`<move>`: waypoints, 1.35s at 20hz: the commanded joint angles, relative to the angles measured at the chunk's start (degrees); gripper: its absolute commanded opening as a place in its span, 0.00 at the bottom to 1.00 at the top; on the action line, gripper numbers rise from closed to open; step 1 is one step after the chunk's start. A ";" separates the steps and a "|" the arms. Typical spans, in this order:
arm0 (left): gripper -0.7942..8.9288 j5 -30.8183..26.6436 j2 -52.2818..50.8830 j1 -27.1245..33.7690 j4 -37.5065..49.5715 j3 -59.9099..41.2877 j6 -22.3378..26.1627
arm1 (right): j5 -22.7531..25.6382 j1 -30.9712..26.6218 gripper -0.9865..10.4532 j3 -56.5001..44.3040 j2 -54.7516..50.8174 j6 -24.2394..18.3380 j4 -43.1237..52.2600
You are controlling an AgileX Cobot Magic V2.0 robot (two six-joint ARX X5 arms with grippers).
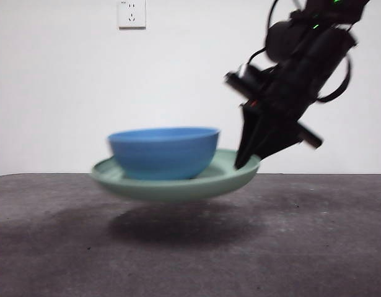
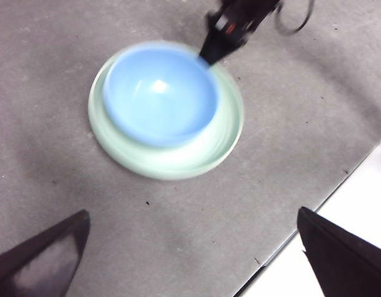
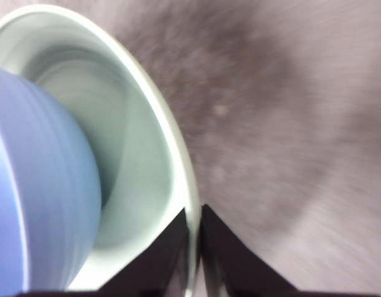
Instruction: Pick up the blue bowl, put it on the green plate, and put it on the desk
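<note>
The green plate (image 1: pixel 230 176) hangs clear above the bench (image 1: pixel 314 247), a shadow directly beneath it, so the coming move runs straight down. The right claw (image 3: pixel 194 238) pinches the plate's right rim. The blue bowl (image 1: pixel 163 151) sits inside, matte and ridged (somewhat blurred). The left claw (image 2: pixel 193 253) waits open, well apart.

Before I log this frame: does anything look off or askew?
The green plate hangs above the desk, tilted slightly, held only by its rim in the right tool. The blue bowl rides inside, off-centre. Nothing spilled or damaged.
</note>
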 commanded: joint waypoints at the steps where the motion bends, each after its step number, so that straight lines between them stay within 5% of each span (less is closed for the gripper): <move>1: 0.73 -0.35 0.11 -0.48 0.52 0.59 0.26 | -0.44 1.44 0.09 1.05 3.50 2.69 2.80; 9: 0.73 -0.35 0.11 -0.48 0.55 0.59 0.26 | -0.42 1.68 0.10 1.05 7.52 5.33 3.80; 13: 0.72 -0.35 0.11 -0.48 0.33 0.59 0.24 | 3.10 1.68 0.24 1.05 7.52 5.29 3.78; 20: 0.73 -0.35 0.11 -0.48 0.37 0.59 0.26 | 5.62 0.68 0.25 2.38 2.01 4.59 2.99; 27: 0.73 -0.35 0.11 -0.48 -0.13 0.59 0.04 | 7.89 0.17 0.53 2.99 -17.64 -0.72 -8.81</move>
